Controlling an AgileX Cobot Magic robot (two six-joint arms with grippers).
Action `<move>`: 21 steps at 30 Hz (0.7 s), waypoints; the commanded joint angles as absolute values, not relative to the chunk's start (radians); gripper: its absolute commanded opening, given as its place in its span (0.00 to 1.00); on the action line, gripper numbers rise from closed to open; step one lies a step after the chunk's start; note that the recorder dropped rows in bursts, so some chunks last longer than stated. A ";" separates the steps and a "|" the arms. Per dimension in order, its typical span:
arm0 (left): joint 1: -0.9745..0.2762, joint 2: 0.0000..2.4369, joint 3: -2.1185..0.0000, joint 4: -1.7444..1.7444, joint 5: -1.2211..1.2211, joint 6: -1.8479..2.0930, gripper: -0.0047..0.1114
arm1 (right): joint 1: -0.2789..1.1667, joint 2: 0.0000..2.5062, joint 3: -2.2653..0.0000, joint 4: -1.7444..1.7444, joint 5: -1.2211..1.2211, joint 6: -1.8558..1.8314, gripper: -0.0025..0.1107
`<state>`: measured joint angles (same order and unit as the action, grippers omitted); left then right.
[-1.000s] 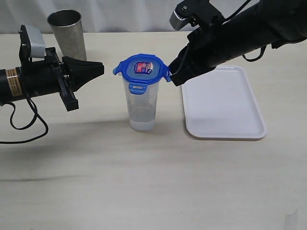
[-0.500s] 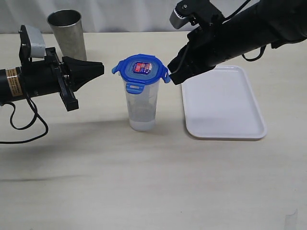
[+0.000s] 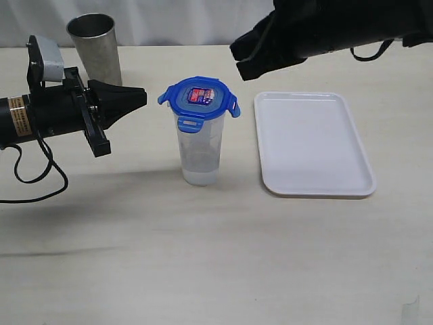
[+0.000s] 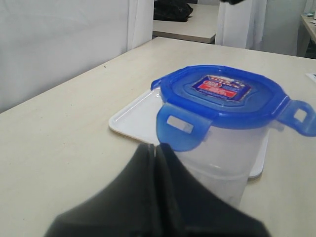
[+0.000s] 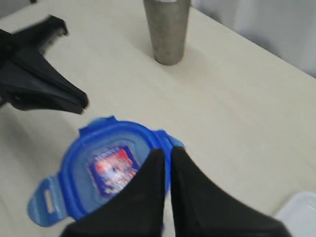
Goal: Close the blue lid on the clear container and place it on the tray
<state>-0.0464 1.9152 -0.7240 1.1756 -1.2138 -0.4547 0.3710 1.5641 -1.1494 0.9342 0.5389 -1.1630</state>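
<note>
Black right gripper (image 3: 241, 59): jaws together, empty, high at 1 o'clock of lid (image 3: 201, 96), apart from it.
Left gripper (image 3: 141, 97): jaws together, empty, level with lid at 9 o'clock, not touching; likely poised to press it shut.
Lid: seated on container (image 3: 199, 152); side flaps (image 3: 233, 108) splayed, judged unlatched.
Container: upright on table (image 3: 203, 257), 9 o'clock of tray (image 3: 314, 145), just beside it.
Tray: bare; destination for the closed container.

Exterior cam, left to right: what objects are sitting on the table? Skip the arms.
steel cup → clear container with the blue lid on top → tray
</note>
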 commanded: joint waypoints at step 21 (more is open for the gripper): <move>-0.048 1.917 -0.722 1.172 -1.221 -0.472 0.04 | 0.537 1.685 -1.152 0.948 0.402 -1.212 0.06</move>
